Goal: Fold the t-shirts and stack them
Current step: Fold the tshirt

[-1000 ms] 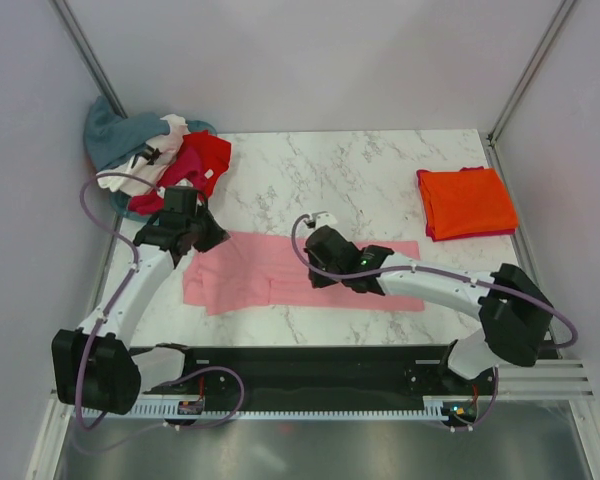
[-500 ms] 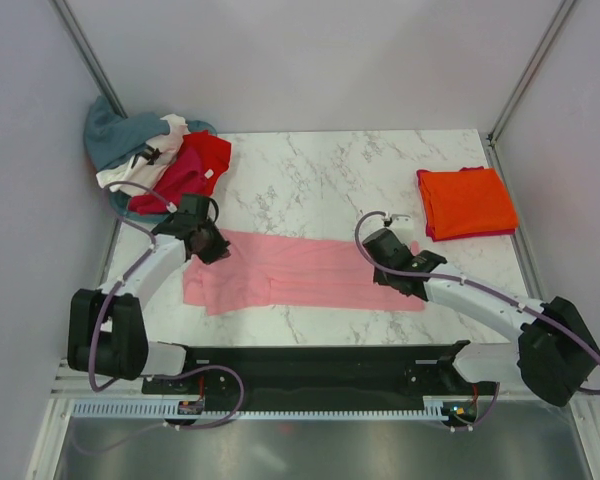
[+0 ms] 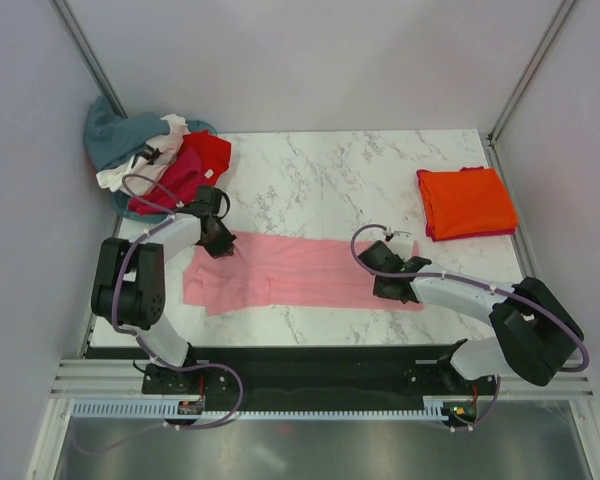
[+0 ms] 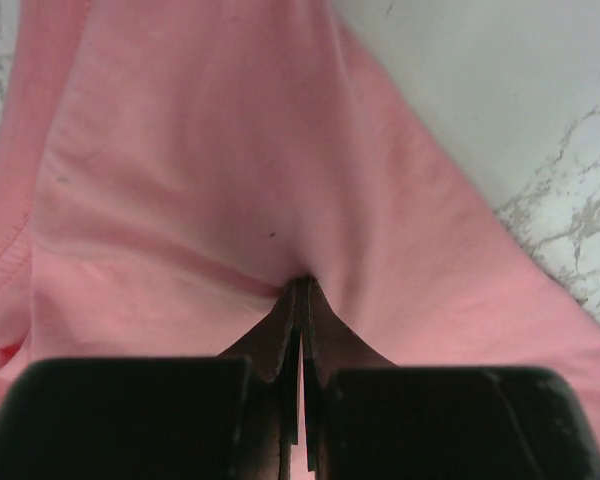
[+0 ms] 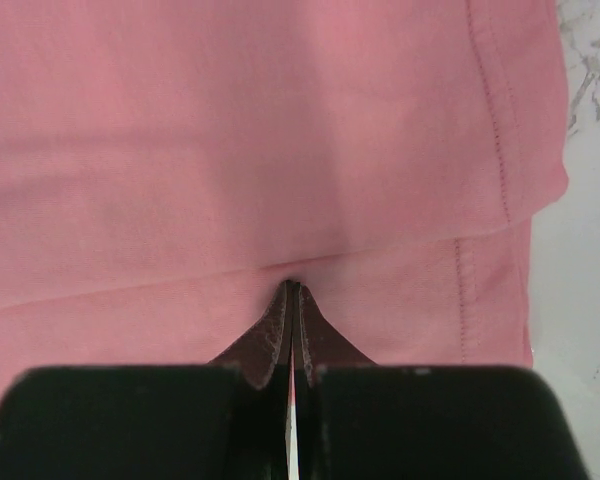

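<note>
Marble table point(image 3: 330, 180) | left gripper point(image 4: 302, 285) just clamped pink shirt point(image 3: 300, 270) at its left end | right gripper point(image 5: 292, 290) shifted to right end, pinching cloth | 2 grips set, fold likely next

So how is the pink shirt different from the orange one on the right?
The pink shirt lies spread out long across the middle; the orange shirt is folded into a compact square. The left gripper and right gripper each pinch the pink shirt; nothing touches the orange shirt. Both are plain cloth lying on the marble table.
</note>
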You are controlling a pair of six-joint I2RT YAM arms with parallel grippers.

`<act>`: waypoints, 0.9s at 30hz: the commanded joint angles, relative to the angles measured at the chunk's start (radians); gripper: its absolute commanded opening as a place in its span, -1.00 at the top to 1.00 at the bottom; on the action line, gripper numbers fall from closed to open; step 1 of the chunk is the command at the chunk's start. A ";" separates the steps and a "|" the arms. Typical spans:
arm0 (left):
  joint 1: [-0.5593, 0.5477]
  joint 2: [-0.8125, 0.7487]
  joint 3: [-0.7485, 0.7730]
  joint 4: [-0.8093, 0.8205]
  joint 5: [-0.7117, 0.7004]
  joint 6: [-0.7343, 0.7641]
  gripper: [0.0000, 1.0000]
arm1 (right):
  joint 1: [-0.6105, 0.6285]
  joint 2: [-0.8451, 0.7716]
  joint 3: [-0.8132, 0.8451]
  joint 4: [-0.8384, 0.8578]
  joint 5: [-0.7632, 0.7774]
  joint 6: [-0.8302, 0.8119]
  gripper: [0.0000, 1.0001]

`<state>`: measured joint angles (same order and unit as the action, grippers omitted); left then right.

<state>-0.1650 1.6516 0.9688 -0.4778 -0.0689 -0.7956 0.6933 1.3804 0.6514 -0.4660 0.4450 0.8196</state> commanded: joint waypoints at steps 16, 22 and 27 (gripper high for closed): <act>-0.205 0.442 0.471 -0.027 -0.019 0.048 0.95 | 0.296 0.118 0.033 -0.062 -0.094 0.207 1.00; -0.261 0.660 0.834 -0.051 0.104 0.082 0.96 | 0.483 0.222 0.175 0.006 -0.118 0.260 1.00; -0.327 0.896 1.171 -0.130 0.198 0.096 0.95 | 0.586 0.426 0.364 0.110 -0.150 0.219 1.00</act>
<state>-0.4450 2.4107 1.9903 -0.5262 0.0544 -0.7456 1.2358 1.6875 0.9405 -0.4187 0.4007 1.0336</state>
